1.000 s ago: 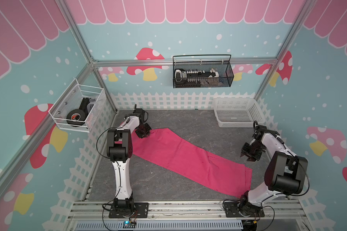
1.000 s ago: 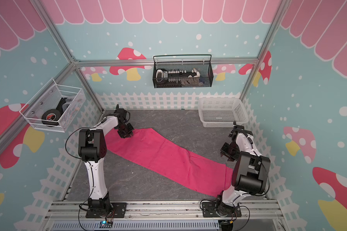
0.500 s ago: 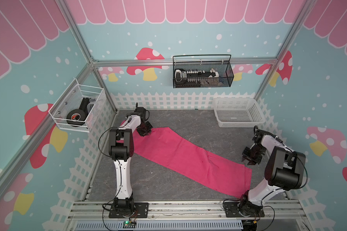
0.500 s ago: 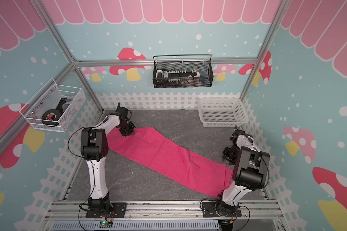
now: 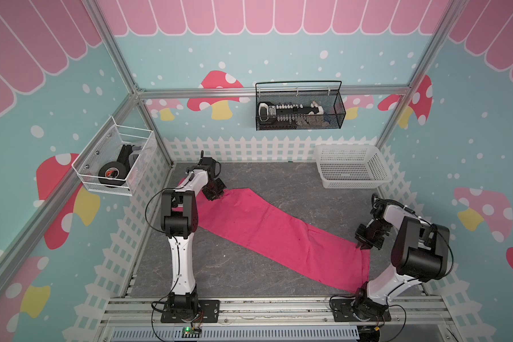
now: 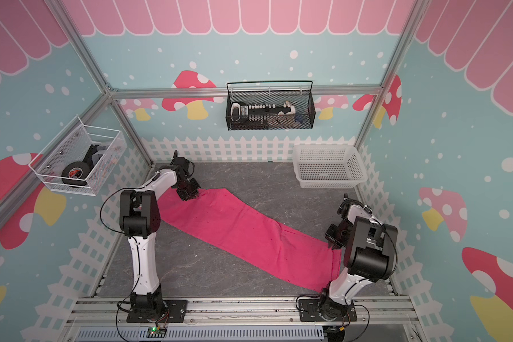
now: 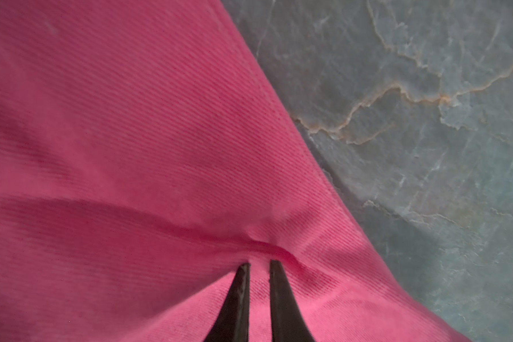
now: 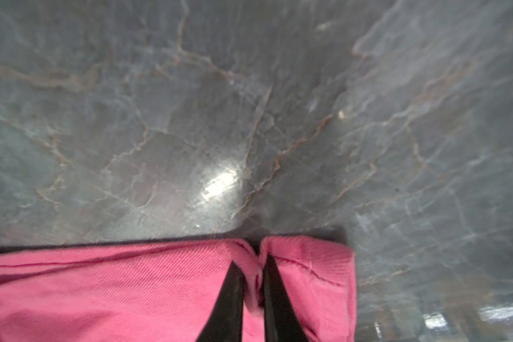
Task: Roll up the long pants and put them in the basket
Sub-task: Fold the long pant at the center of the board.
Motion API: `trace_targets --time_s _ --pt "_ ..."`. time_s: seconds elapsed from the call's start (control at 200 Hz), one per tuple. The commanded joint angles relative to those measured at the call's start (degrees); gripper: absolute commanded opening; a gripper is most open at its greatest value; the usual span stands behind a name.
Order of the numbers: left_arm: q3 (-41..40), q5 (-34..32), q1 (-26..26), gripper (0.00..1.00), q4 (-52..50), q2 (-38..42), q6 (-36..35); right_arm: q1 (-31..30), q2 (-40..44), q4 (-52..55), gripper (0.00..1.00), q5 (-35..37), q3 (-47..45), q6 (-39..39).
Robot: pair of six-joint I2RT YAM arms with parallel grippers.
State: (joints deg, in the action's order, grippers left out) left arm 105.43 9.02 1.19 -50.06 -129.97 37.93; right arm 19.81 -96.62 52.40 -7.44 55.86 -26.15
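The long pants [image 5: 267, 231] [image 6: 243, 228] are a hot-pink cloth lying flat in a long diagonal band on the grey marbled table, from far left to near right. My left gripper [image 5: 216, 194] [image 6: 191, 192] presses on the band's far left end; in the left wrist view its jaws [image 7: 259, 263] are shut on a pinch of the pink cloth [image 7: 131, 148]. My right gripper [image 5: 363, 244] [image 6: 332, 244] is at the near right end's upper corner; in the right wrist view its jaws [image 8: 253, 266] are shut on the hem [image 8: 308, 260] of the pants.
A white plastic basket [image 5: 353, 167] [image 6: 328, 167] stands at the table's far right corner. A black wire basket [image 5: 299, 111] hangs on the back wall, a white wire basket [image 5: 116, 163] with tape rolls on the left wall. A white picket fence [image 5: 249, 148] rims the table.
My right gripper has moved toward the near side to the pants' right end and closed on the hem. The left gripper has stayed shut on the far left end.
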Motion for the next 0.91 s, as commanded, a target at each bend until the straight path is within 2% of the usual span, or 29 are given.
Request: trace_targets --time_s 0.0,0.11,0.215,0.325,0.455,0.615,0.71,0.901 --pt "0.11 -0.46 0.08 0.15 -0.04 -0.05 -0.79 -0.04 -1.12 -1.13 0.07 0.59 0.48 -0.49" --pt "0.17 -0.84 0.07 0.15 -0.04 -0.1 -1.1 -0.04 0.17 0.95 0.04 1.54 0.92 0.09" --pt "0.84 -0.77 0.05 0.15 -0.1 -0.63 -1.02 -0.04 1.15 2.31 0.24 1.9 0.85 0.48" --pt "1.52 -0.68 0.04 0.15 -0.03 -1.15 -1.11 -0.04 1.43 2.27 0.3 1.58 0.15 0.05" --pt "1.25 -0.83 0.06 0.15 -0.01 -0.77 -1.39 -0.04 1.69 2.4 0.26 1.62 0.28 -0.05" --pt "0.09 -0.84 0.04 0.15 -0.04 -0.3 -1.8 -0.04 1.68 3.66 0.26 2.21 1.68 0.3" --pt "-0.27 -0.84 0.04 0.15 -0.08 -0.38 -1.96 -0.04 1.68 4.26 0.21 2.34 2.57 0.47" --pt "-0.05 -0.84 0.04 0.15 -0.03 -0.54 -2.17 -0.05 2.29 5.93 0.24 2.68 3.63 0.72"
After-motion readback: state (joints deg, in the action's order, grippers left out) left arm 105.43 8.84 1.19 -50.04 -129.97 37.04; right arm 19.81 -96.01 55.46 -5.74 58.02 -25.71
